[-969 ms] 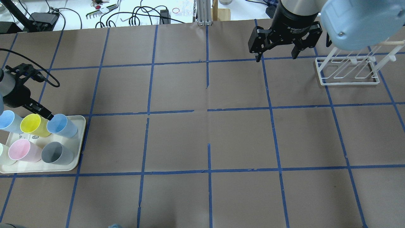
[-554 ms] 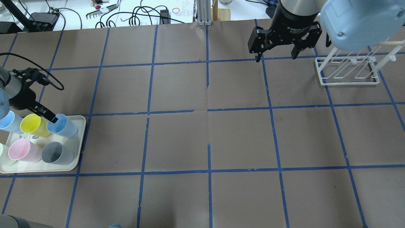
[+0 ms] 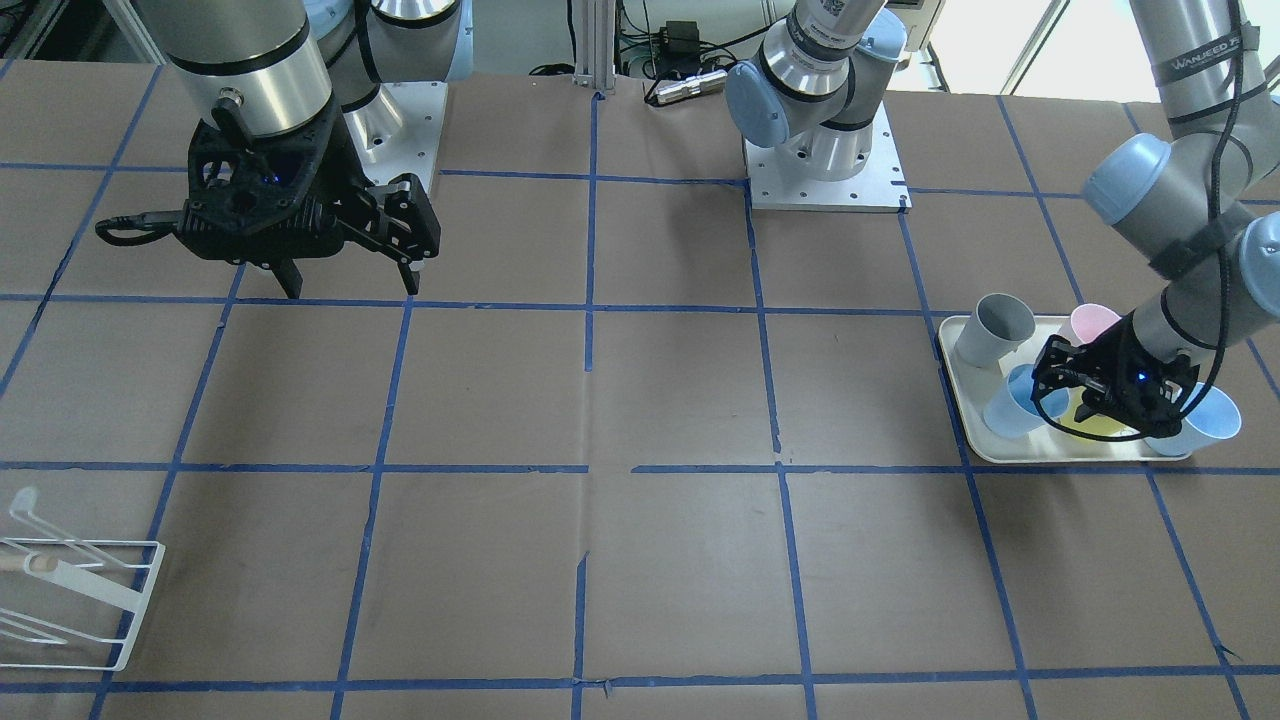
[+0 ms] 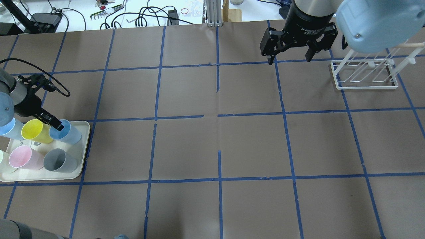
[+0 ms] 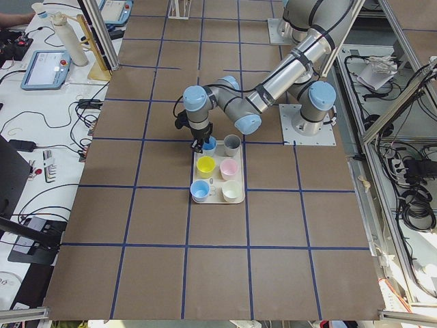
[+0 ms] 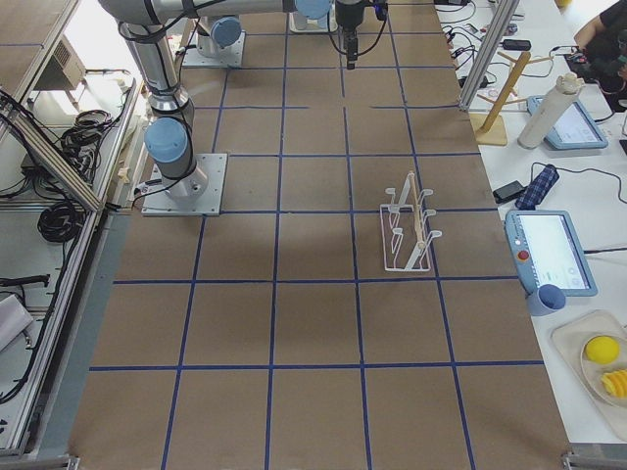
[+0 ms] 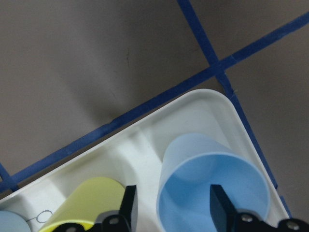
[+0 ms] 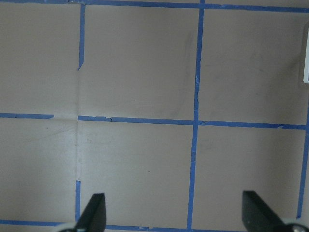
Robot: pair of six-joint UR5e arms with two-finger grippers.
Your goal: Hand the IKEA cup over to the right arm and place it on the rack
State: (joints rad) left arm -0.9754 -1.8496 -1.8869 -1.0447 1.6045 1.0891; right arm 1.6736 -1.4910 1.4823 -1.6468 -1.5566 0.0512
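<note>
The IKEA cup (image 7: 212, 164) stands upright in the corner of the cream tray (image 4: 81, 150) at the tabletop's left edge, beside a yellow cup (image 4: 33, 130). The left gripper (image 7: 172, 205) straddles its rim, jaws apart, one finger inside and one outside. Near the far edge the right gripper (image 4: 290, 61) hangs spread wide and empty, just beside the rack (image 4: 365, 74) by the far right corner.
</note>
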